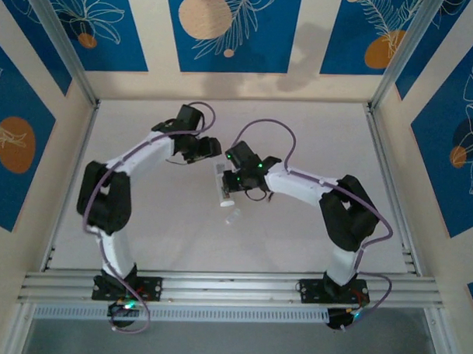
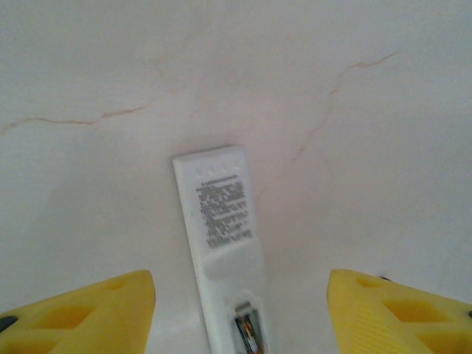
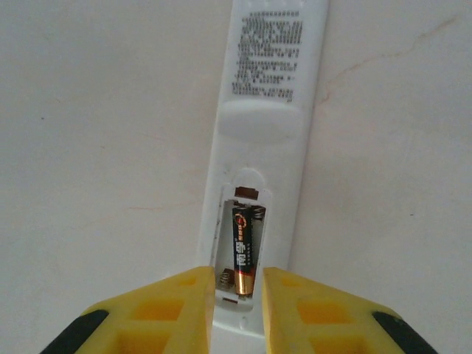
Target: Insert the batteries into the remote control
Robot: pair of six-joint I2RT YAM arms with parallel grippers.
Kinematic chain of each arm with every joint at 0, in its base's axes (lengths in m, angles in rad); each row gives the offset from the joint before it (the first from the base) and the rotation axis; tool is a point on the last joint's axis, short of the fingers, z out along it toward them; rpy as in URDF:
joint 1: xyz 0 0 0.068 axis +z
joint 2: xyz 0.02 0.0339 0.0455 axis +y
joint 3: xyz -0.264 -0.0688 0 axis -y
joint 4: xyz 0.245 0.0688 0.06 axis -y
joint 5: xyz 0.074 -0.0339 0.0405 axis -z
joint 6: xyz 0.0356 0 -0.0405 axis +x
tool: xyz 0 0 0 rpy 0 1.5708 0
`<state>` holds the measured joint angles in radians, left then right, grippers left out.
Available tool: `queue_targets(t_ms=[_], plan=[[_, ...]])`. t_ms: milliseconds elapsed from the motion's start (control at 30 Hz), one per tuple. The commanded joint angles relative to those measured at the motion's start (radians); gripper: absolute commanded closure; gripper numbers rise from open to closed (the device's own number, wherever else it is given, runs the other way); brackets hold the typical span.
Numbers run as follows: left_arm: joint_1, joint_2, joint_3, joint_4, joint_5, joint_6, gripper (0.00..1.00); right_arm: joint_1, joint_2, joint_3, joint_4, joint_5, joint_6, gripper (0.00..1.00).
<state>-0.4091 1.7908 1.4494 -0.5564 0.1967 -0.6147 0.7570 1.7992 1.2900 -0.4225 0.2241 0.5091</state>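
At the near edge of the table, an aluminium rail carries both arm bases, and the arms reach inward over the white, faintly veined table top. Just beyond the bases, towards mid-table, a small pale piece lies loose on the surface. It is too small and blurred in the top view to identify, though it may be a cover. Just past it lies the remote control, flat on the table with its back face up, a block of printed text showing and the battery compartment open. One battery, dark with coppery ends, sits lengthwise in one bay of that compartment, and the bay beside it shows a bare spring. The right gripper stands over the compartment end of the remote. Its yellow jaws are parted by a narrow gap, slightly wider than the battery, whose near end lies between them. The spring shows between one finger and the battery, so the jaws grip nothing. The left gripper hangs above the remote from the other side, jaws spread wide to either side of it and holding nothing. The far wall carries blue panels with white leaf outlines and orange discs.
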Motion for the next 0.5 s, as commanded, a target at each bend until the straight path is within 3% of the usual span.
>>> queue_targets(t_ms=[0,267,467], plan=[[0.035,-0.146,-0.076,-0.003,-0.02,0.015,0.37,-0.005,0.037,0.089,-0.202,-0.038,-0.036,0.75],[0.067,-0.395,-0.237,-0.004,-0.045,0.009,0.37,0.046,0.224,0.356,-0.439,0.053,-0.068,0.72],[0.073,-0.514,-0.31,-0.011,-0.131,0.029,0.37,0.067,0.293,0.429,-0.467,0.117,-0.067,0.76]])
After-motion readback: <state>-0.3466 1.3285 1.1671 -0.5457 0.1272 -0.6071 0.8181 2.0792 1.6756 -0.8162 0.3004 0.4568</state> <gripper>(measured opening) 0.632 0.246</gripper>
